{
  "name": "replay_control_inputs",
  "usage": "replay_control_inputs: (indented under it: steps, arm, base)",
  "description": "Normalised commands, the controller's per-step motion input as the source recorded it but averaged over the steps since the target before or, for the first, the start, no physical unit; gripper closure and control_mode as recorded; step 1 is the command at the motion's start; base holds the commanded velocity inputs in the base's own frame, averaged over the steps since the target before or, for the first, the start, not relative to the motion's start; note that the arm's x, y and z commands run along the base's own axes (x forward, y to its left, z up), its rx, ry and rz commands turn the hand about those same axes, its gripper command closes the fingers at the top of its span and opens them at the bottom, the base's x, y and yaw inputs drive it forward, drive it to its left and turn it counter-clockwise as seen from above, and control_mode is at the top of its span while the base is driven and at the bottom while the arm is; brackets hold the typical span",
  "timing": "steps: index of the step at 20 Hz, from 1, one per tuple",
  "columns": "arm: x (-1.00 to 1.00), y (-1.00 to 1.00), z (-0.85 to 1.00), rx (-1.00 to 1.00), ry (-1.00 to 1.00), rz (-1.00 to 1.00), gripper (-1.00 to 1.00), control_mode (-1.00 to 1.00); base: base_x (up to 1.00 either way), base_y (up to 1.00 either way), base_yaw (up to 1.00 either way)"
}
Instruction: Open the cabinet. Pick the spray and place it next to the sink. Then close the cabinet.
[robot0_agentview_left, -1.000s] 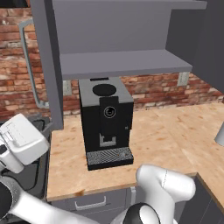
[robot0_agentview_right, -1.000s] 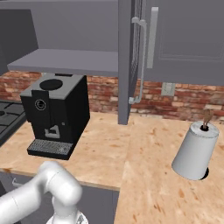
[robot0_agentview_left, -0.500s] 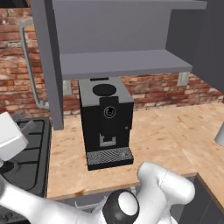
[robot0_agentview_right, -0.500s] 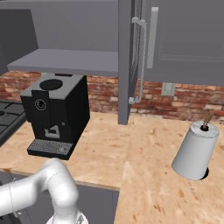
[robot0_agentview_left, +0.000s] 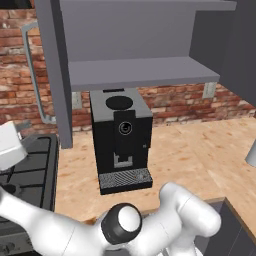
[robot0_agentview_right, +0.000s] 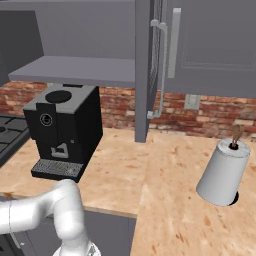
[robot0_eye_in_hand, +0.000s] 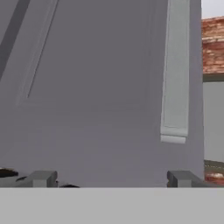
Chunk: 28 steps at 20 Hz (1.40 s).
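Note:
The cabinet (robot0_agentview_left: 140, 70) hangs open over the counter, and its grey inner shelf has nothing on it where it shows. Its left door (robot0_agentview_left: 54, 75) stands edge-on, with a silver bar handle (robot0_agentview_left: 31, 75) on the outer side. The right door (robot0_agentview_right: 143, 70) also stands edge-on, with its handle (robot0_agentview_right: 161, 65) beside it. My gripper (robot0_eye_in_hand: 111, 179) is open, its fingertips (robot0_eye_in_hand: 41, 178) wide apart with nothing between them. It faces the flat outer face of a grey door (robot0_eye_in_hand: 96, 87), whose bar handle (robot0_eye_in_hand: 177, 74) rises on the right. My white hand (robot0_agentview_left: 10, 145) sits at the far left, beyond the left door. The spray and the sink are out of view.
A black coffee machine (robot0_agentview_left: 122, 140) stands on the wooden counter (robot0_agentview_left: 200, 150) under the shelf. A black stove (robot0_agentview_left: 27, 165) lies to its left. A paper towel roll (robot0_agentview_right: 224, 172) stands on the right. A closed grey cupboard (robot0_agentview_right: 220, 45) hangs right of the open one.
My arm has swung left: the hand has slid to the left edge of the left base view and the dark elbow joint has risen into that view. The cabinet doors have not moved.

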Motion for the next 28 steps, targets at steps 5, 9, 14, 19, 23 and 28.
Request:
replay_control_inputs:
  steps: [5, 9, 14, 19, 23, 28]
  arm:
    - [0.06, -0.42, 0.13, 0.0, 0.0, 0.06, -1.0, -1.0]
    - [0.0, -0.71, 0.17, 0.0, 0.0, 0.18, -1.0, -1.0]
    - [0.0, -0.98, 0.02, 0.0, 0.01, 0.28, -1.0, -1.0]
    - [0.21, -0.99, 0.0, 0.0, 0.13, 0.32, -1.0, -1.0]
    - [0.44, -1.0, 0.04, 0.0, 0.15, 0.29, -1.0, -1.0]
    - [0.35, -0.99, 0.13, -0.03, 0.11, 0.32, -1.0, -1.0]
  base:
    - [0.0, 0.0, 0.0]
    - [0.0, 0.0, 0.0]
    - [0.0, 0.0, 0.0]
    - [0.0, 0.0, 0.0]
    - [0.0, 0.0, 0.0]
    - [0.0, 0.0, 0.0]
